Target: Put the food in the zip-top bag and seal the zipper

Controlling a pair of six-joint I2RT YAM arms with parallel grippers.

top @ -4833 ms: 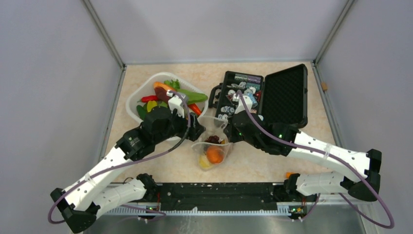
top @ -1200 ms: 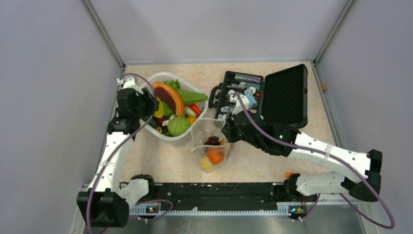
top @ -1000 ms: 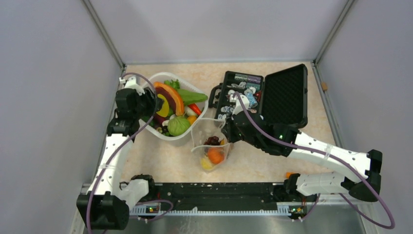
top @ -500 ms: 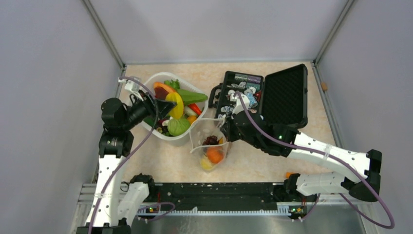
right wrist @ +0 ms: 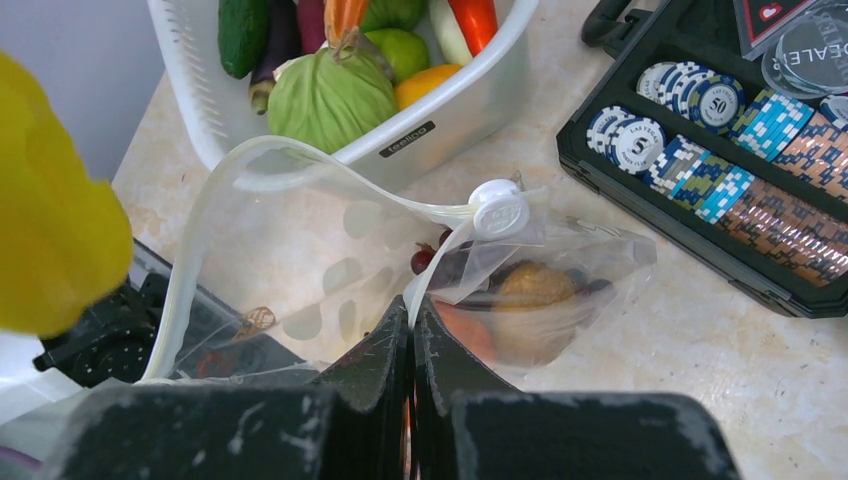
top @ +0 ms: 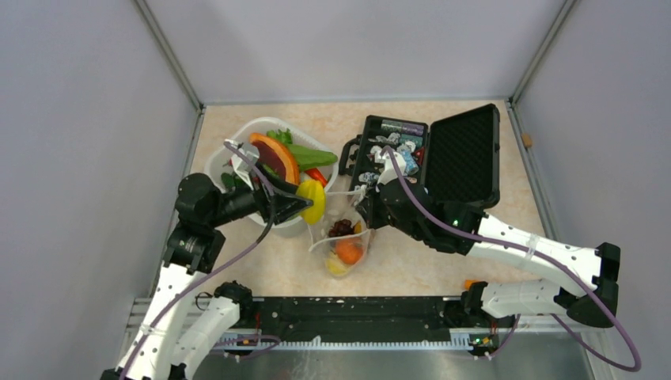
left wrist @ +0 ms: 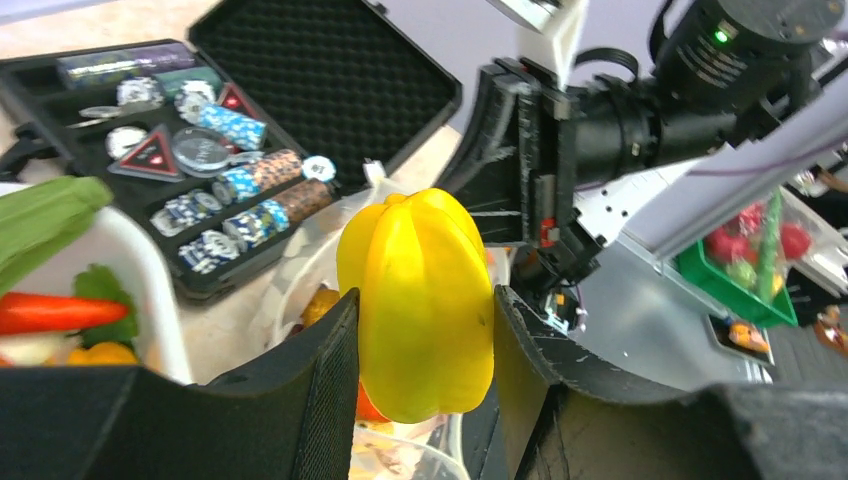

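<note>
we count two arms, one white basket (top: 215, 161), one zip-top bag (top: 336, 207) and one open black case (top: 463, 150).

the basket sits toward the table's far left corner. it holds one green cabbage (right wrist: 330, 95), one cucumber (right wrist: 243, 30), one red chilli (right wrist: 475, 20), one orange and dark red slice (top: 273, 154), green leaves (top: 279, 136) and smaller pieces we cannot sort out.

the left gripper (left wrist: 425, 340) reaches across the basket's near rim. its fingers are part spread and pinch one yellow pepper (top: 314, 199) by its sides. the pepper hangs in the air just left of the bag's mouth, near the basket's right wall.

the bag lies at the middle of the table, between basket and case, its closed end toward the near edge. its mouth gapes, and the zipper (right wrist: 330, 165) curves apart in a loop with one white slider (right wrist: 498, 210) at its right end. inside we see at least four pieces: dark grapes (top: 343, 227), one orange tangerine (top: 346, 252), one yellow lemon (top: 334, 267) and a yellow-orange piece beside the grapes.

the right gripper (right wrist: 411, 330) has its fingers pressed together on the bag's right mouth edge, holding that side up.

the case stands toward the far right corner, lid thrown back to the right, its tray full of poker chips (right wrist: 700, 100). its near left corner sits just beside the bag's slider.
</note>
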